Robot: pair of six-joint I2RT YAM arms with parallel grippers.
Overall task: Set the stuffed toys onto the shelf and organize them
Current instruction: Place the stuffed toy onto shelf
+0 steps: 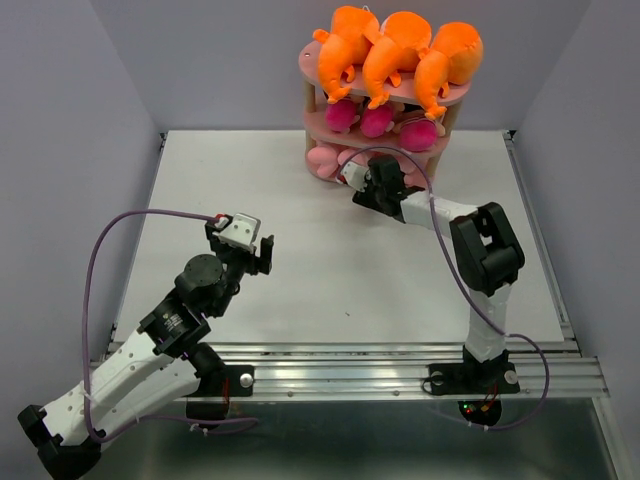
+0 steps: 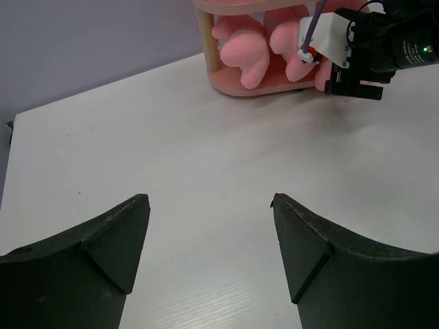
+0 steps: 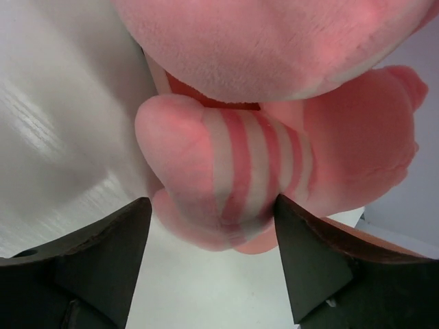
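The pink shelf stands at the back of the table. Orange stuffed toys fill its top tier, magenta dolls the middle, and pale pink pigs the bottom. My right gripper reaches in at the bottom tier. In the right wrist view its jaws stand wide around a striped pink pig; the right finger touches it and the left is a sliver away. My left gripper hovers open and empty over the bare table, its fingers far apart.
In the left wrist view the shelf's bottom tier and a wooden post lie ahead, with the right gripper against the pigs. Another pig presses close above the right jaws. Grey walls enclose the white table.
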